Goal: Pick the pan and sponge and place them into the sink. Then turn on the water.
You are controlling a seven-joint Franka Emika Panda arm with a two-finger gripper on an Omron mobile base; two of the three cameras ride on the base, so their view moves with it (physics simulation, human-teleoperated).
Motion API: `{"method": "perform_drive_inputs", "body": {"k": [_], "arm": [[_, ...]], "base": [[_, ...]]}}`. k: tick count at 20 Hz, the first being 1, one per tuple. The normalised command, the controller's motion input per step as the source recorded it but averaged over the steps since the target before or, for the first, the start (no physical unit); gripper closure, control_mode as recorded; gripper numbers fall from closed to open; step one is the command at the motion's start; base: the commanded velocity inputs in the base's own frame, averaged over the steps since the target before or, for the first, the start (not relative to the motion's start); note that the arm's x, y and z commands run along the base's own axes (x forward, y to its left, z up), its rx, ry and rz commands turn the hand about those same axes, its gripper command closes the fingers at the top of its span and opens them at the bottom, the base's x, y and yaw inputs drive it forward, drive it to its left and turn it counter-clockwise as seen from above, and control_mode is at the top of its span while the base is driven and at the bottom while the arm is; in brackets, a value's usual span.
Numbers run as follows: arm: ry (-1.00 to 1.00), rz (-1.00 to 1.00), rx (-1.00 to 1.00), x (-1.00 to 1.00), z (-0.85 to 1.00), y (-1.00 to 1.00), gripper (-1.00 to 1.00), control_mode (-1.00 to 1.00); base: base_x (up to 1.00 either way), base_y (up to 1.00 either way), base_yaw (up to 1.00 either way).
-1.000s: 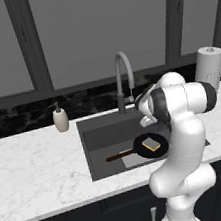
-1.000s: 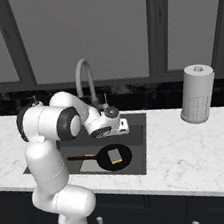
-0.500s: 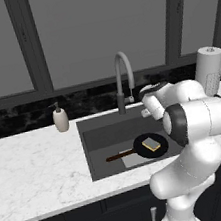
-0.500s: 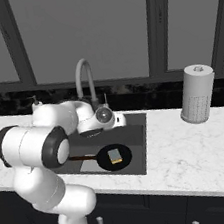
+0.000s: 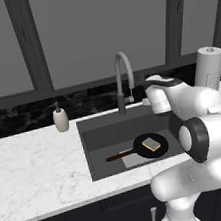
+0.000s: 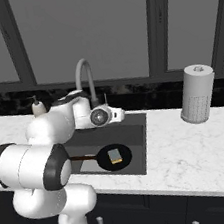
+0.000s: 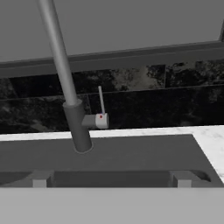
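Soap dispenser [image 5: 60,118] stands at the back edge of the counter [image 5: 36,170], left of the sink [image 5: 105,131]. Inside the sink the pan [image 5: 149,146] lies flat near the front wall, toward the right side, with its handle pointing left. The sponge [image 5: 151,144] rests on the pan, about in its middle. The faucet [image 5: 123,80] rises from the back edge of the sink, and its thin lever [image 7: 101,100] stands upright on the right side of the faucet base. No water runs from the spout. The gripper [image 7: 111,178] hangs over the back part of the sink, facing the faucet base, with its fingers spread wide and nothing between them. Farther right, a paper towel roll [image 6: 197,93] stands on the counter near the back edge.
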Motion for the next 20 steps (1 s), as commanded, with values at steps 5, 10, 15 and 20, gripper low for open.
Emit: {"method": "perform_drive_inputs", "body": {"k": [5, 10, 15, 20], "arm": [[-0.16, -0.06, 0.04, 0.02, 0.28, 0.0, -1.0, -1.0], [-0.08, -0.01, 0.02, 0.07, 0.17, 0.0, -1.0, -1.0], [-0.07, 0.0, 0.0, 0.11, 0.05, 0.0, -1.0, -1.0], [-0.06, 0.0, 0.0, 0.12, 0.01, 0.05, -1.0, -1.0]], "base": [[0.0, 0.0, 0.0], [0.0, 0.0, 0.0], [0.0, 0.0, 0.0], [0.0, 0.0, 0.0]]}}
